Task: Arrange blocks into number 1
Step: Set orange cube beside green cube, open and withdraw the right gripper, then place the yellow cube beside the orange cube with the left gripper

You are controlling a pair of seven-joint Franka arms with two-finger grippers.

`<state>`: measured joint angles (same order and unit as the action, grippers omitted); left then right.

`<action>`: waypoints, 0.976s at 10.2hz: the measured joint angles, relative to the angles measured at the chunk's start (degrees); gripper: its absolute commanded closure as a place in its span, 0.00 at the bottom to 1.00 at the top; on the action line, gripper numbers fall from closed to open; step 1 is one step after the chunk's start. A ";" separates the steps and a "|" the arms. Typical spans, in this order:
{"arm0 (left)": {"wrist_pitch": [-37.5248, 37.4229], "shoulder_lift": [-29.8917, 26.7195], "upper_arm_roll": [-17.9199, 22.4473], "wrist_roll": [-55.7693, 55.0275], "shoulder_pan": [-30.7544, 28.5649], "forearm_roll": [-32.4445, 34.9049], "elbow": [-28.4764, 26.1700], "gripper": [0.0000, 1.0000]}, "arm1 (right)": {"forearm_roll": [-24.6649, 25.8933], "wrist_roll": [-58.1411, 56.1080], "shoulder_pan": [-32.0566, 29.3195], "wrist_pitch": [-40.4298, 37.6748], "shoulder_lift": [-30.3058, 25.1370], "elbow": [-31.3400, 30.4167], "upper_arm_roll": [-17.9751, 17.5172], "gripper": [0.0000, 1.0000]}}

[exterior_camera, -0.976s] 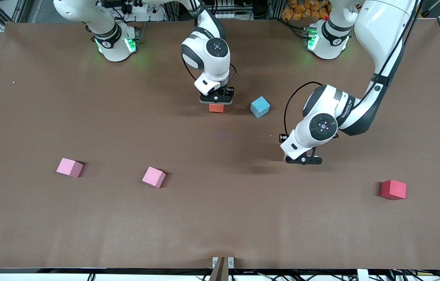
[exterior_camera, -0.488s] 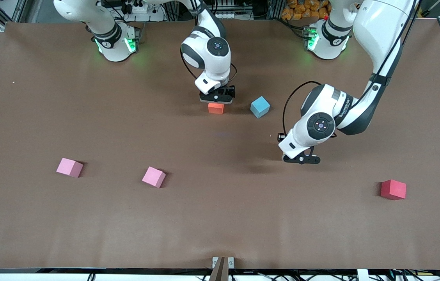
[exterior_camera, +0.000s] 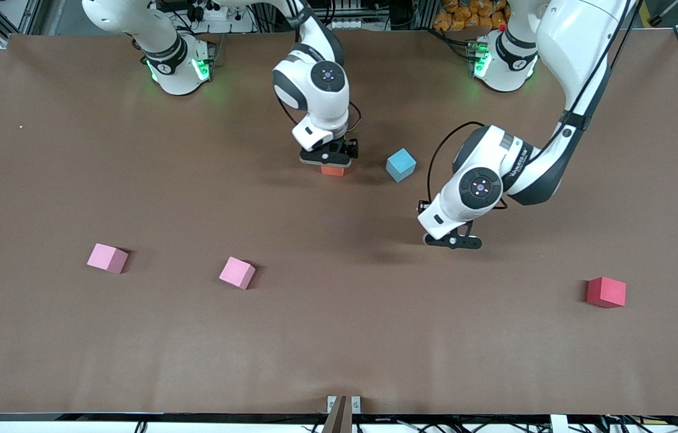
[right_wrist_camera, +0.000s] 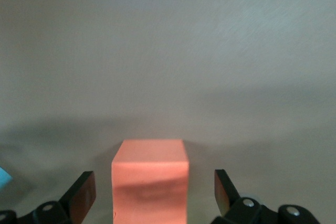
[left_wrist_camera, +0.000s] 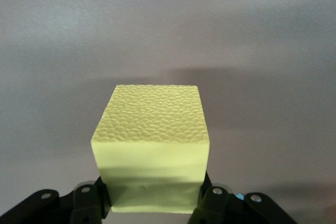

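Note:
My left gripper [exterior_camera: 452, 242] [left_wrist_camera: 155, 203] hangs over the table's middle, shut on a yellow block [left_wrist_camera: 152, 135]; the hand hides that block in the front view. My right gripper [exterior_camera: 328, 161] [right_wrist_camera: 152, 192] stands open astride an orange block [exterior_camera: 333, 170] [right_wrist_camera: 150, 166] that rests on the table, with a gap at each finger. A light blue block [exterior_camera: 401, 164] sits beside the orange one, toward the left arm's end. Nearer the camera, two pink blocks [exterior_camera: 107, 258] [exterior_camera: 237, 272] lie toward the right arm's end and a red block [exterior_camera: 606, 292] toward the left arm's end.
The brown table [exterior_camera: 339, 349] reaches to its front edge, where a small bracket [exterior_camera: 343, 406] sits. Both arm bases [exterior_camera: 180, 66] [exterior_camera: 504, 63] stand along the table's back edge.
My left gripper has carried the yellow block a little toward the right arm's end. The right hand has shifted slightly over the orange block, which has stayed in place.

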<state>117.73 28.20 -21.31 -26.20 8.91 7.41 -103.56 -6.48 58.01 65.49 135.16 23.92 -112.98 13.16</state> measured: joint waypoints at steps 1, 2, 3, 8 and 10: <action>0.00 0.00 -0.02 0.00 0.46 0.00 0.02 0.49 | 0.00 -0.61 -1.81 -2.37 -2.38 0.05 0.13 0.00; 0.00 0.00 -0.05 -0.03 0.88 0.00 0.03 0.49 | 0.01 -1.52 -3.95 -4.20 -4.51 0.01 0.20 0.00; 0.00 0.01 -0.10 -0.39 1.56 -0.05 0.04 0.49 | 0.03 -2.81 -6.40 -4.80 -5.75 -0.05 0.26 0.00; 0.13 2.41 -0.34 -1.60 10.82 -4.16 3.89 0.47 | 0.07 -23.46 -26.53 -6.73 -6.24 1.50 0.55 0.00; 0.14 5.35 -0.31 -0.80 14.11 -4.16 6.38 0.47 | 0.07 -35.23 -35.46 -11.92 -6.34 3.29 0.63 0.00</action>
<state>117.87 33.54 -21.62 -27.00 23.02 3.25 -97.18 -6.41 22.77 30.04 123.24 17.57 -109.69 13.78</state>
